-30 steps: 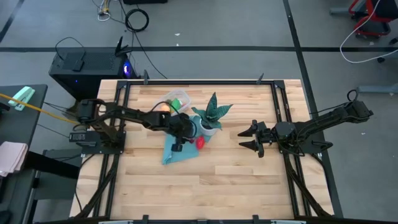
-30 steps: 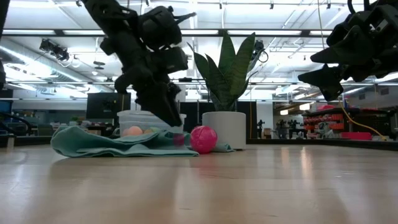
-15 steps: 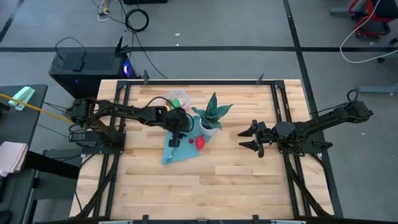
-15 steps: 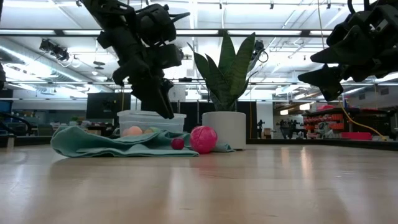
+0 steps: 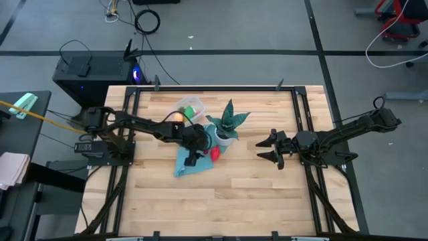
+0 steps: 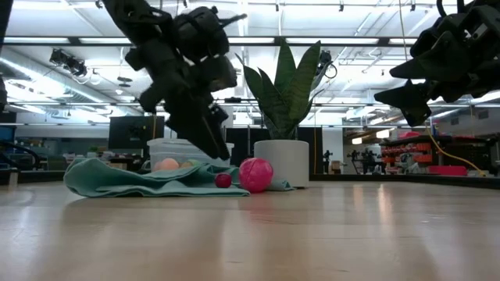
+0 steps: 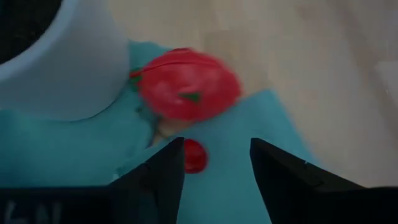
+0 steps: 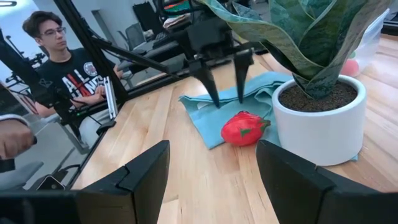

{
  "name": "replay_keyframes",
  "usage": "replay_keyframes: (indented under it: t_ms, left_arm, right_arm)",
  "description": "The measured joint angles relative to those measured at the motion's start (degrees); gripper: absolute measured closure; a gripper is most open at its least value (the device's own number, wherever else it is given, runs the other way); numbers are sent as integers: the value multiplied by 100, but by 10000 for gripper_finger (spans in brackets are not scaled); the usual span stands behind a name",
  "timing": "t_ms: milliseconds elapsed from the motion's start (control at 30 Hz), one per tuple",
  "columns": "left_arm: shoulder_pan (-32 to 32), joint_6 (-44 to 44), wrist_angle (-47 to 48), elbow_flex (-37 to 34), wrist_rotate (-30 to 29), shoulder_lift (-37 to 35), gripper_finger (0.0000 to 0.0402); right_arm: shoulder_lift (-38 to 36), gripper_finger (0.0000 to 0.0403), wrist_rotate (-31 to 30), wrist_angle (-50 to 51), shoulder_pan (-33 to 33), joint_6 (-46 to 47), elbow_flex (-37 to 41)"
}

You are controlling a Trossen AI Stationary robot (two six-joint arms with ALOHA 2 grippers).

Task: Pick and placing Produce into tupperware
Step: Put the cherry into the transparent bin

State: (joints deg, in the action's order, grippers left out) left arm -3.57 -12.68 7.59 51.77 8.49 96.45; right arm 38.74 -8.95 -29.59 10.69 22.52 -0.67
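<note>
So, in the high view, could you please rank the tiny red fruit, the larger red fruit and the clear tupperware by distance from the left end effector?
1. Tiny red fruit, on the teal cloth, at the open left end effector.
2. Larger red fruit, beside the white plant pot.
3. Clear plastic tupperware, toward the table's far edge.

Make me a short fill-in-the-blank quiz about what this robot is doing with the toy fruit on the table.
1. The left hand hangs open just above the tiny red fruit, which lies on the teal ____.
2. The big red fruit lies beside the white ____ of the plant.
3. The orange fruit already sits inside the clear ____.
4. The right hand waits open, holding ____.

Missing words: cloth; pot; tupperware; nothing
</note>
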Motion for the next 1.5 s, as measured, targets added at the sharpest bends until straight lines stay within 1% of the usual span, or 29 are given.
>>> replay_keyframes:
  t_ms: [133,200,933,1500]
  left_arm:
    - [-13,-51,-69,0,-370,126,208]
    - [-11,-108,-60,0,-461,181,210]
    - [-2,0,-393,4,-480,501,212]
    - [9,49,-383,-2,-476,528,217]
  right_arm:
    - [2,157,0,-4,-1,0,0]
    - [1,157,0,-6,-1,0,0]
    - [0,157,0,1,-1,0,0]
    - [0,157,0,-1,0,0,0]
